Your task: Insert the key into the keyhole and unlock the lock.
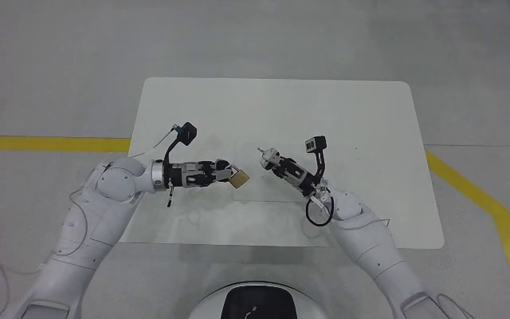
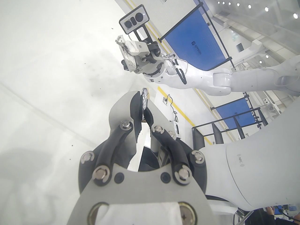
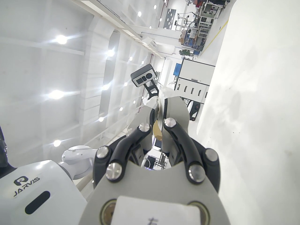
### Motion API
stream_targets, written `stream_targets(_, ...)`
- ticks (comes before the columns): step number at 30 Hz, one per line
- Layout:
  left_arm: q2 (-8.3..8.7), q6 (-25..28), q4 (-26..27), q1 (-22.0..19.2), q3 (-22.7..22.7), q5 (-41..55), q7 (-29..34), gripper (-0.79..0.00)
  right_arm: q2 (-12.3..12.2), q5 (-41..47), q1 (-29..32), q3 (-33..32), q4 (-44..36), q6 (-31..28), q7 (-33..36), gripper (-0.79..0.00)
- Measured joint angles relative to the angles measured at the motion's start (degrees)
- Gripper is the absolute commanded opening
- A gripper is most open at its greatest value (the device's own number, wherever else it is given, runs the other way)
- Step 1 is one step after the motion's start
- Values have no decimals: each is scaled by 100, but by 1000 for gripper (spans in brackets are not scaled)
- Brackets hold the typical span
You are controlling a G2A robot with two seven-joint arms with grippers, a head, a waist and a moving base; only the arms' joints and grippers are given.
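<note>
In the top view a brass padlock (image 1: 239, 179) hangs from my left gripper (image 1: 226, 171), which is shut on it above the front middle of the white table (image 1: 358, 120). The left wrist view has the lock's silver shackle (image 2: 144, 94) pinched between the fingers of the left gripper (image 2: 142, 105). The lock's body is hidden behind them. My right gripper (image 1: 268, 159) faces it, shut on the key (image 1: 260, 151), whose silver tip points toward the lock across a small gap. In the right wrist view the brass-coloured body of the lock shows through the gap between the fingers of the right gripper (image 3: 159, 106). The left wrist view also catches the right gripper (image 2: 125, 50) farther off.
The table has rounded corners, and bare surface lies all around the two grippers. A yellow floor line (image 1: 56, 143) runs past the table on both sides.
</note>
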State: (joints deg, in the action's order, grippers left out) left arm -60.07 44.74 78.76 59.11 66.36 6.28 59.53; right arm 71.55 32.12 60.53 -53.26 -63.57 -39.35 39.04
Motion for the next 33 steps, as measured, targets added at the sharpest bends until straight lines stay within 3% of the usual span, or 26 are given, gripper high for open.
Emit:
stream_targets(16, 56, -240, 151, 68, -56, -188, -287, -785, 268, 573, -246, 414, 331, 25, 945, -785)
stream_targets(33, 74, -401, 184, 48, -139, -400, -618, -785, 418, 985, -285, 297, 540, 245, 819, -785)
